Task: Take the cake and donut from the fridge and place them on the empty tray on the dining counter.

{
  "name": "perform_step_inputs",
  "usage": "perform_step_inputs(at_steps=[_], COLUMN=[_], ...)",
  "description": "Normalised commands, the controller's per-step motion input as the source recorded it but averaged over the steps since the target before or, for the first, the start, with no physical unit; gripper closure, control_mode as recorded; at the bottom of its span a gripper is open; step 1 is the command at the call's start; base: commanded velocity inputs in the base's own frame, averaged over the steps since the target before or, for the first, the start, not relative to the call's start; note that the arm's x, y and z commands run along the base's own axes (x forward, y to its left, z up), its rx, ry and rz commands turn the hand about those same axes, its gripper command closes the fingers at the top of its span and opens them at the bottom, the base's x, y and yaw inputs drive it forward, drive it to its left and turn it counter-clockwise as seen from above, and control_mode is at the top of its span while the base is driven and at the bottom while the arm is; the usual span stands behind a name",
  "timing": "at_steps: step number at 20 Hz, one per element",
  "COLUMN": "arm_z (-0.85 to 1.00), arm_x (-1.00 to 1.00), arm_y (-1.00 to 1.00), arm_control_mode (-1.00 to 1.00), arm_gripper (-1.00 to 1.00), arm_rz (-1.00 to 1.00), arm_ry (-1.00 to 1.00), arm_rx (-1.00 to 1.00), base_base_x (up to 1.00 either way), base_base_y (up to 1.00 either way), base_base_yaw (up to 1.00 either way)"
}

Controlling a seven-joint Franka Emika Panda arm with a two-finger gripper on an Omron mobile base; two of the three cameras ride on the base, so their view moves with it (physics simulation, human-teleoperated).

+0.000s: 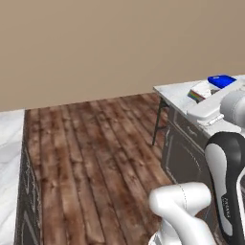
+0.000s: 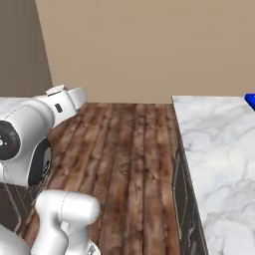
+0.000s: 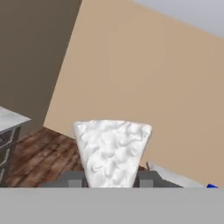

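The cake (image 3: 111, 151) is a wedge with white frosting, standing upright between my finger tips (image 3: 72, 179). My gripper (image 3: 111, 180) is shut on it. From the left base view, the cake (image 1: 198, 93) shows its rainbow layers and is seen against the far end of the dining counter (image 1: 173, 94). The blue tray (image 1: 221, 81) lies on that counter just beyond the cake. A sliver of the tray (image 2: 250, 99) shows at the right edge of the right base view, on the marble dining counter (image 2: 214, 144). The donut and the fridge are out of view.
Brown plank floor (image 1: 95, 158) stretches to a plain beige wall (image 1: 119, 48). Another marble-topped counter (image 1: 9, 158) runs along the left edge. My white arm (image 2: 30, 134) fills the lower left of the right base view. A grey drawer unit (image 3: 6, 140) stands at the left.
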Motion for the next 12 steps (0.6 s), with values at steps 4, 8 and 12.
perform_step_inputs(at_steps=[4,8,12], arm_z=[0.00,0.00,0.00], arm_x=[0.00,0.00,0.00], arm_y=[0.00,0.00,0.00], arm_control_mode=[1.00,1.00,1.00], arm_gripper=[1.00,1.00,1.00], arm_rz=[0.00,0.00,0.00], arm_ry=[0.00,0.00,0.00], arm_rx=[0.00,0.00,0.00], base_base_x=[1.00,1.00,1.00], base_base_y=[0.00,0.00,0.00], base_base_yaw=[-0.35,-0.20,-0.18])
